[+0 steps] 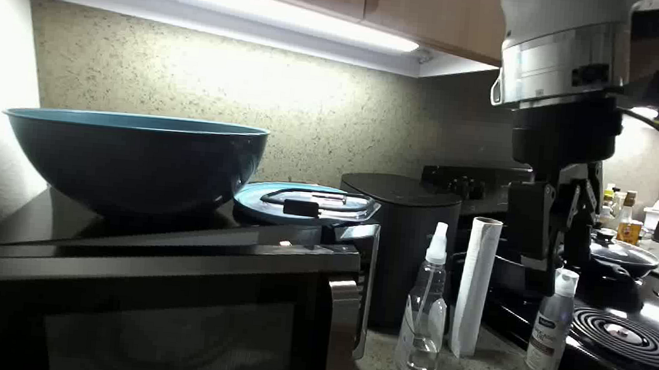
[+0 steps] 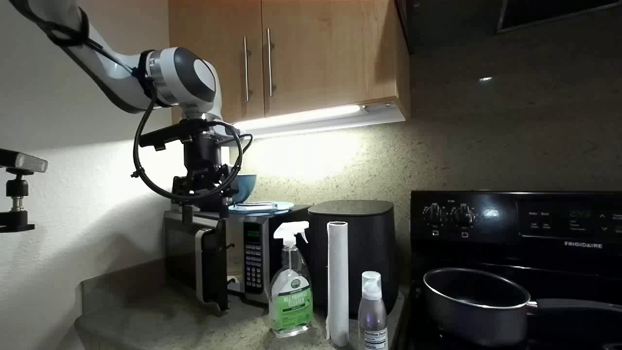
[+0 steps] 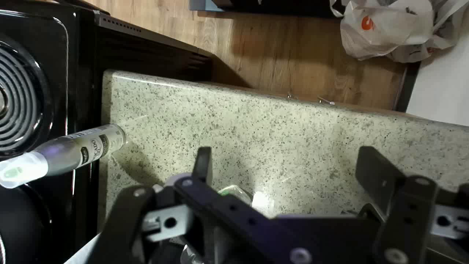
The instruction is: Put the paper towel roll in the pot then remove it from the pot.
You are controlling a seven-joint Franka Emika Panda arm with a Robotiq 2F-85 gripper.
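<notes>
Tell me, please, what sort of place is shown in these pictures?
Probably a home kitchen: a pot stands on a stove, a microwave sits on the counter, and wooden cabinets hang above.

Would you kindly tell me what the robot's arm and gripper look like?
The arm is white with rounded segments, a dark grey joint cover and a silvery band. A black cable, fastened with black straps, loops near the gripper, which is black with silvery metal pieces and flat dark fingers.
</notes>
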